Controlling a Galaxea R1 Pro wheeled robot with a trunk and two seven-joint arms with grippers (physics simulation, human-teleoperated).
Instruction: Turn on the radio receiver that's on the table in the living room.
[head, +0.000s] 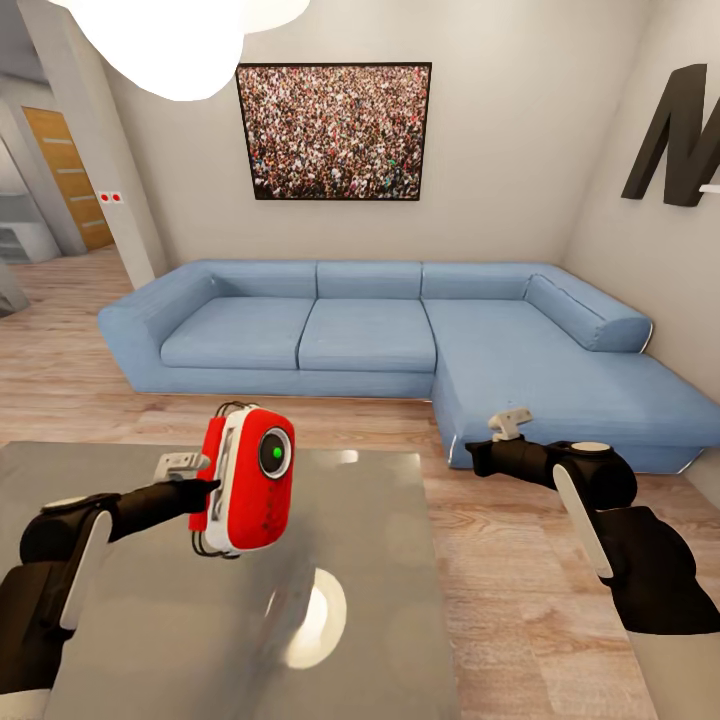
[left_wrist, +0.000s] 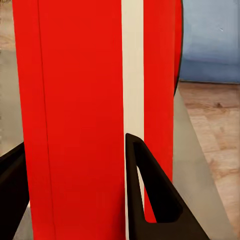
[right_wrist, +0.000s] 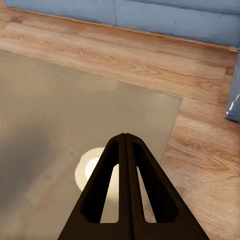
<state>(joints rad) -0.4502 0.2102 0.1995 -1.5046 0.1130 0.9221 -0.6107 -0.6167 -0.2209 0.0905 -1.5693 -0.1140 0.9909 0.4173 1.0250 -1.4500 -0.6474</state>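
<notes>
The radio receiver (head: 250, 490) stands upright over the near left part of the glossy grey table (head: 380, 600), its red front and round dial with a green centre turned toward me. My left gripper (head: 205, 490) is shut on its side. In the left wrist view the radio's red and white edge (left_wrist: 85, 100) sits between the two black fingers (left_wrist: 150, 190). I cannot tell whether its lower end touches the tabletop. My right gripper (head: 475, 458) is shut on nothing, held above the floor just past the table's right edge (right_wrist: 75, 100), with its fingers (right_wrist: 125, 165) pressed together.
A blue L-shaped sofa (head: 370, 330) runs along the far wall and down the right side, with light wood floor between it and the table. A framed crowd picture (head: 335, 130) hangs above it, and a dark letter N (head: 680, 135) is on the right wall. A lamp reflection (head: 315, 620) glares on the tabletop.
</notes>
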